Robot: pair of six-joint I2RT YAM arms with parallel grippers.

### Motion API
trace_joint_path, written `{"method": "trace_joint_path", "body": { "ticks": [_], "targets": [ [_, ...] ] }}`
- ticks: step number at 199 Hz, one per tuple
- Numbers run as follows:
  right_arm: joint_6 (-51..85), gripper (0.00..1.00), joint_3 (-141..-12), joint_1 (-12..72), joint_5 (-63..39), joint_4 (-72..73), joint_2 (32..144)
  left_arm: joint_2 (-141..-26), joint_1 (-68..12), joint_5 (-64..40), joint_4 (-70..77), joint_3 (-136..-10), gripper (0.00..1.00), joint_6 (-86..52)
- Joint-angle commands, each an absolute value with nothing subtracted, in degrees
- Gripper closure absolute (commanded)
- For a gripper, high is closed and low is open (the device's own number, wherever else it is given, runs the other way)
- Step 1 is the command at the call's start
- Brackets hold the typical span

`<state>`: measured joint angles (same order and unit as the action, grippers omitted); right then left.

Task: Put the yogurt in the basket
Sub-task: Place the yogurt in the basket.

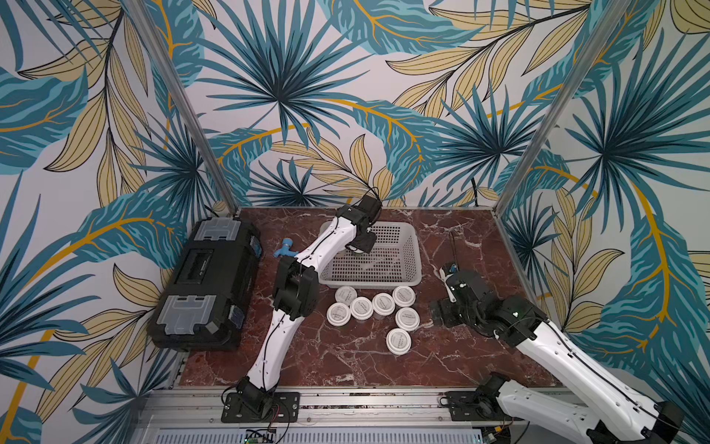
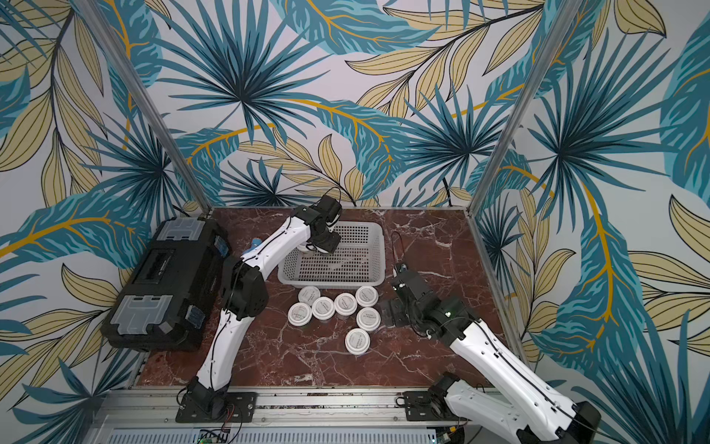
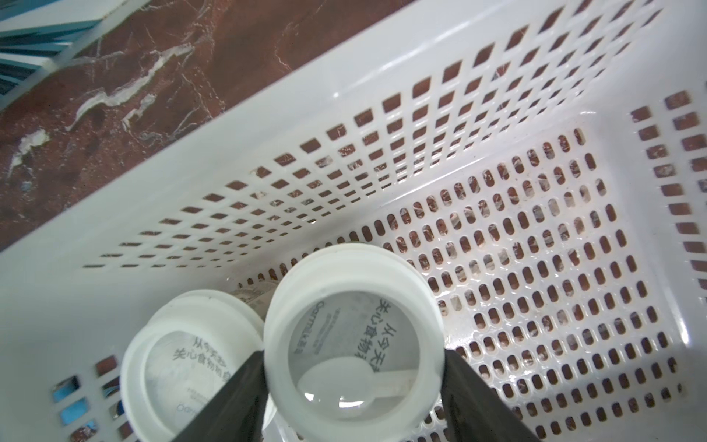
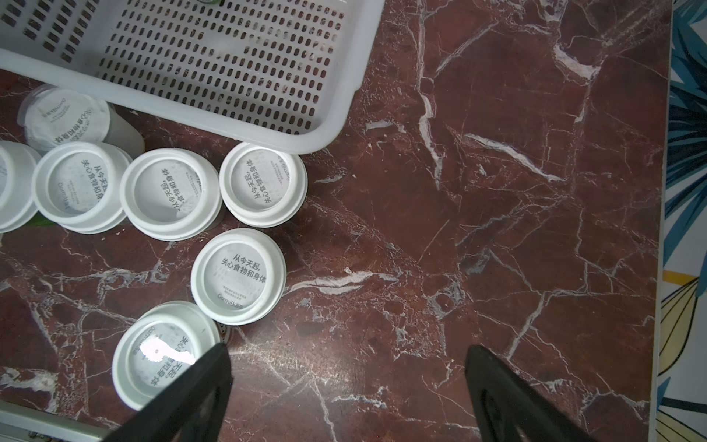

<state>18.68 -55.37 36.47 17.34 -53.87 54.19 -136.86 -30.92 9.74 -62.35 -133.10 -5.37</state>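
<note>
white-lidded yogurt point(image 3: 354, 329) in the basket point(image 3: 344, 88) sits within the left claw point(image 3: 354, 358), grip unclear.

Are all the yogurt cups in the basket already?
No, seven cups stand on the table outside the basket.

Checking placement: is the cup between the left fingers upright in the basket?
Upright, inside: the cup shows its lid top, enclosed by the basket.
</note>
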Motion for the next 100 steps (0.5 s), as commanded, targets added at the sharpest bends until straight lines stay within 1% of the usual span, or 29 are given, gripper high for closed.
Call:
{"method": "trace_joint_path", "body": {
  "ticks": [1,58,82,100],
  "targets": [
    [19.35,0.0,-54.4,36.77,17.95,-53.81,53.44,-136.41,-30.77,10.29,-61.08,-131.93,0.26,-5.12],
    [19.34,0.0,-54.32,36.82,18.02,-53.8,53.44,-136.41,-30.76,10.24,-61.0,-131.92,0.21,-5.19],
    [19.34,0.0,-54.34,36.77,18.02,-53.81,53.5,-136.03,-30.77,10.57,-60.66,-132.18,0.17,-4.94],
    [19.4,0.01,-54.39,36.85,18.02,-53.82,53.61,-134.74,-31.12,11.43,-58.73,-131.83,0.17,-3.93]
  ]
}}
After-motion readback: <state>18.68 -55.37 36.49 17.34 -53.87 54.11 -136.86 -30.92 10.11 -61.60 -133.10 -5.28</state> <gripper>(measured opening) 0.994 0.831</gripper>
